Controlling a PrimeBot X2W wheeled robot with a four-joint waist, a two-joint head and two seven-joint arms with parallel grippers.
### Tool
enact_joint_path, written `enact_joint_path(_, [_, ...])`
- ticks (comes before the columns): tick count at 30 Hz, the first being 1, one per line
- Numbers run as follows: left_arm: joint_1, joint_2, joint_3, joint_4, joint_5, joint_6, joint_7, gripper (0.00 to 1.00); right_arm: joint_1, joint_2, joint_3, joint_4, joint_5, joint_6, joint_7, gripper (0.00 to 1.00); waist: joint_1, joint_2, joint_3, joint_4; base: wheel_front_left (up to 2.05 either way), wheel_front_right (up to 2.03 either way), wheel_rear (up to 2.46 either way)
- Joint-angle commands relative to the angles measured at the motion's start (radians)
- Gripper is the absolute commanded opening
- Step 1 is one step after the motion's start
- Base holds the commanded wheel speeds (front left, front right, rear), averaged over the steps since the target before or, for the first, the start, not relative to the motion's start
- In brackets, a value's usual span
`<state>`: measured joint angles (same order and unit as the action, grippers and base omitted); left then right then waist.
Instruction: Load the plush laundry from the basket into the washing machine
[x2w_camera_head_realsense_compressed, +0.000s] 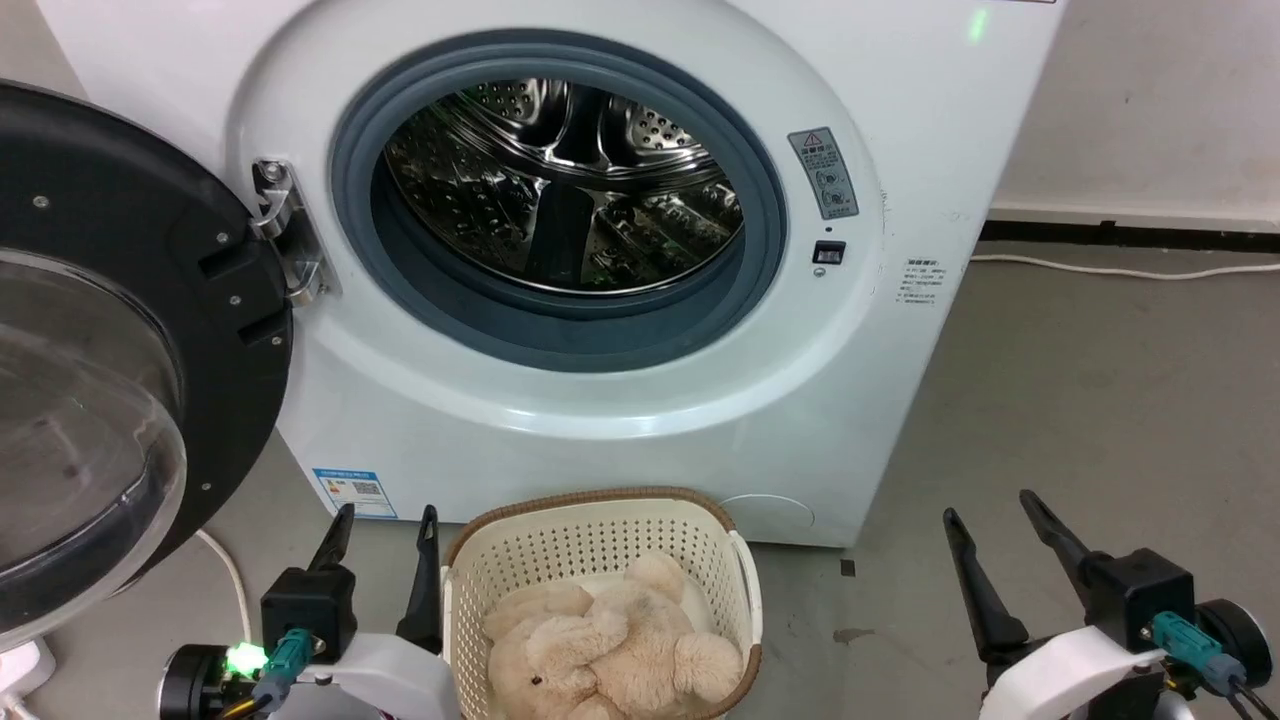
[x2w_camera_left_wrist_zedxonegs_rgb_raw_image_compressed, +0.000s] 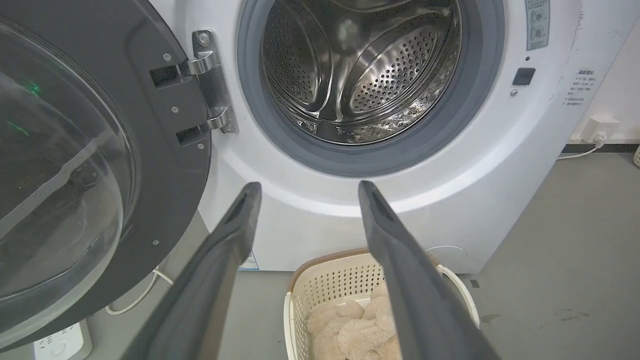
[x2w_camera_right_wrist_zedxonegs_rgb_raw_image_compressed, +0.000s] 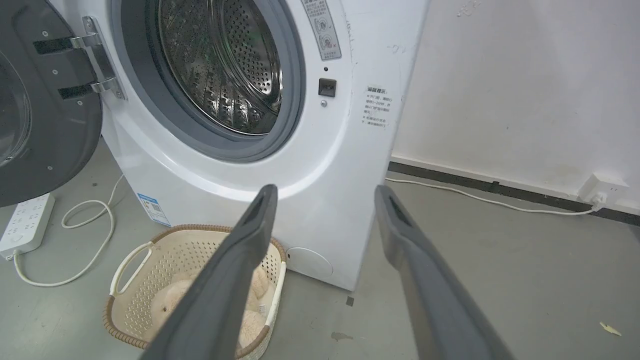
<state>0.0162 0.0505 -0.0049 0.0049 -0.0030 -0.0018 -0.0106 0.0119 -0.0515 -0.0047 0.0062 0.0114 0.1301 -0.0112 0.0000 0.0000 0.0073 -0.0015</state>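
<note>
The washer (x2w_camera_head_realsense_compressed: 640, 420) stands big and white at the far centre. Its door (x2w_camera_head_realsense_compressed: 130, 200) hangs wide open on the left, clear dome facing us. Inside the grey ring, the steel drum (x2w_camera_head_realsense_compressed: 560, 190) gleams. On the near floor, just in front of the washer, sits the basket (x2w_camera_head_realsense_compressed: 600, 540), and the bear (x2w_camera_head_realsense_compressed: 610, 650) lies curled inside it. The left gripper (x2w_camera_head_realsense_compressed: 388, 515) hovers just left of the basket, fingers spread, holding nothing. The right gripper (x2w_camera_head_realsense_compressed: 987, 505) is well off to the right, spread and empty too. A power strip (x2w_camera_right_wrist_zedxonegs_rgb_raw_image_compressed: 25, 222) lies below the door.
</note>
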Motion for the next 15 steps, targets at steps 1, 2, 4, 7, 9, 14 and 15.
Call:
enact_joint_path(1, [0.002,0.000,-0.005,0.000,-0.004,0.003,-0.010,1.00,0.001,0.000,-0.008,0.003,0.012,0.000,-0.010,1.00,0.0001,0.0000,0.005,-0.001,0.00,0.00,0.00])
enact_joint_path(2, [0.000,0.000,-0.009,0.003,-0.006,0.003,-0.014,1.00,-0.001,0.000,-0.011,0.003,0.016,0.000,-0.015,1.00,0.0001,0.0000,0.013,-0.003,0.00,0.00,0.00])
enact_joint_path(4, [-0.001,0.000,-0.011,0.005,-0.007,0.003,-0.016,1.00,-0.003,0.000,-0.012,0.003,0.018,0.000,-0.017,1.00,0.0001,0.0000,0.018,-0.004,0.00,0.00,0.00])
enact_joint_path(7, [-0.011,0.000,-0.015,0.012,-0.005,0.004,-0.025,1.00,-0.009,0.000,-0.016,0.005,0.028,0.000,-0.025,1.00,0.0001,0.0000,0.041,-0.009,0.00,0.00,0.00])
enact_joint_path(9, [-0.014,0.001,-0.017,0.013,-0.004,0.003,-0.027,1.00,-0.011,0.000,-0.017,0.004,0.030,0.000,-0.027,1.00,0.0001,0.0000,0.047,-0.011,0.00,0.00,0.00])
enact_joint_path(14, [-0.032,0.006,-0.026,0.035,-0.001,-0.002,-0.037,1.00,-0.024,0.000,-0.022,0.005,0.047,0.000,-0.037,1.00,0.0001,0.0000,0.084,-0.020,0.00,0.00,0.00])
enact_joint_path(15, [-0.036,0.007,-0.028,0.043,-0.002,-0.004,-0.039,1.00,-0.026,0.000,-0.022,0.005,0.051,0.000,-0.039,1.00,0.0001,0.0000,0.091,-0.023,0.00,0.00,0.00])
